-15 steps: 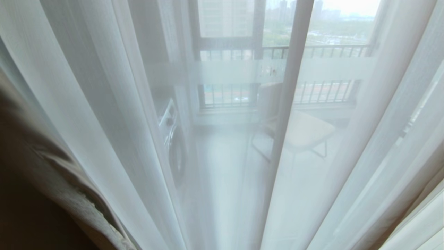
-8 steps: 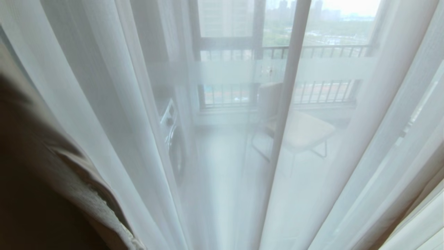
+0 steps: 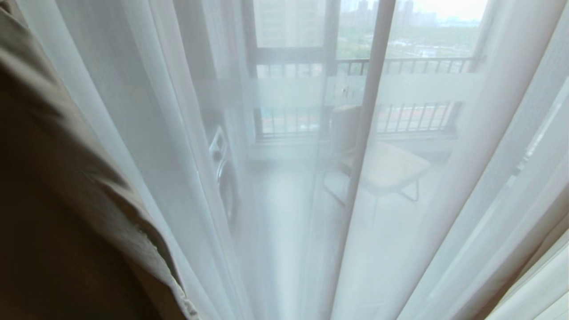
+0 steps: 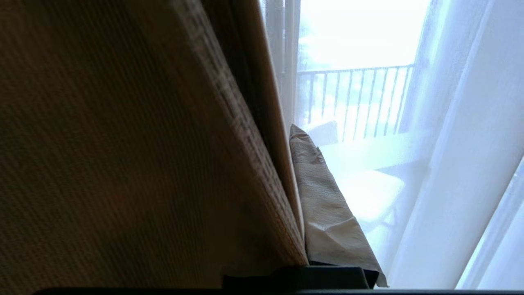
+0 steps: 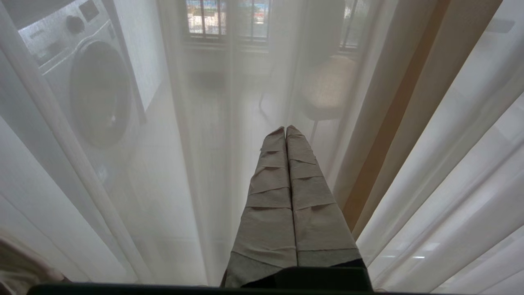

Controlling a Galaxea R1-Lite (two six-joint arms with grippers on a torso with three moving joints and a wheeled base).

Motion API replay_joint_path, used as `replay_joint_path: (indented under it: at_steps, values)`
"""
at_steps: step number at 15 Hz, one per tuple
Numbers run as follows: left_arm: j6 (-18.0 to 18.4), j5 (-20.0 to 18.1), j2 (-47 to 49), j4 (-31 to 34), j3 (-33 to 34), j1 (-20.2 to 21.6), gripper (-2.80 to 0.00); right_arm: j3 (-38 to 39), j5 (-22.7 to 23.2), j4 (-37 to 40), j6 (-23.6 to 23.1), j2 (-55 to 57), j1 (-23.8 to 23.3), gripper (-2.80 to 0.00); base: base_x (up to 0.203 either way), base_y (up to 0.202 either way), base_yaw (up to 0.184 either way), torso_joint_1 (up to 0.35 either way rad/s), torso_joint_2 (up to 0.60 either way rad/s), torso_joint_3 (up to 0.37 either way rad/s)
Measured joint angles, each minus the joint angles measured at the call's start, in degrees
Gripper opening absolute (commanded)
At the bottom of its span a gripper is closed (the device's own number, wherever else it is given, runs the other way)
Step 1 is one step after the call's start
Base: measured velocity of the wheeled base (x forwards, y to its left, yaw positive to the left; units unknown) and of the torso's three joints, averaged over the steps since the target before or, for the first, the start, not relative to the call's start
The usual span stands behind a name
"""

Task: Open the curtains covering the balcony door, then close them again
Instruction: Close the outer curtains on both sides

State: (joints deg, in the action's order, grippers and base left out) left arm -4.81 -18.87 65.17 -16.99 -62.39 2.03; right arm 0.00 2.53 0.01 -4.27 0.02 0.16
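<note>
Further across the head view than a second ago, the thick beige-grey curtain (image 3: 66, 200) is being drawn over the sheers (image 3: 444, 178), clamped in the left gripper (image 4: 305, 229), and is best pulled steadily.

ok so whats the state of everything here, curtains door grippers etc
thick beige curtain: bunched at the left edge of the head view, mostly drawn aside
white sheers: hanging closed across the glass, see-through
balcony door: behind the sheers; open or shut not clear
left gripper: shut on the thick beige curtain's edge
right gripper: shut, holding nothing, pointing at the sheers
washing machine: door closed
chair: upright, nothing visible on it
</note>
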Motion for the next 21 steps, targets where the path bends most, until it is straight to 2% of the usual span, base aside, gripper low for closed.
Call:
replay_joint_path:
  at_steps: [11,21]
  values:
    - [7.0,0.0,3.5,0.4,-4.3,-4.6,-2.80,0.0,0.0,0.0,0.0,0.0,0.0,-2.80,0.000,0.000,0.000,0.000,0.00,0.000]
    - [10.0,0.1,8.6,2.9,-13.0,-10.0,-2.80,0.0,0.0,0.0,0.0,0.0,0.0,-2.80,0.000,0.000,0.000,0.000,0.00,0.000]
